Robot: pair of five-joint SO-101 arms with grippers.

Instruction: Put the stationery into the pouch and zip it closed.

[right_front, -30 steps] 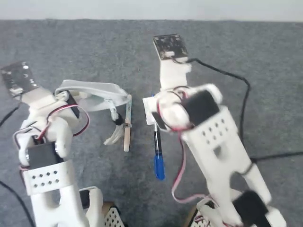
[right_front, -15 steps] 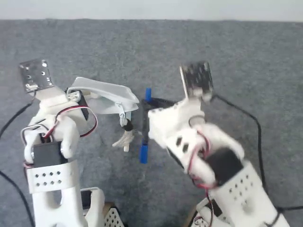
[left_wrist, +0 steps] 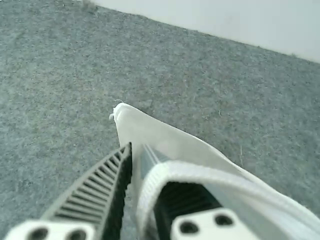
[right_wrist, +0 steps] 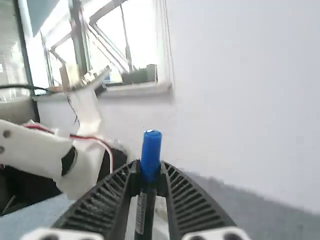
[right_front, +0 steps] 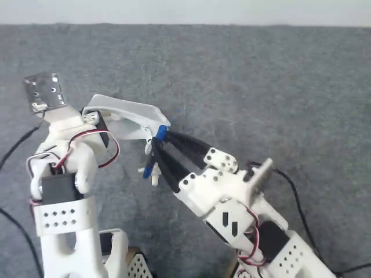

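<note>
High view: gray carpet [right_front: 290,75], wht wall [right_front: 174,10]

Bright even daylight; window [right_wrist: 125,45] glare washes right wrist view; soft faint shadows on grey mat [right_front: 290,75].

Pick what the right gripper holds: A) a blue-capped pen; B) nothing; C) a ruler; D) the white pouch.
A: the right gripper is shut on the blue-capped pen; the pouch is in the left gripper.
</note>
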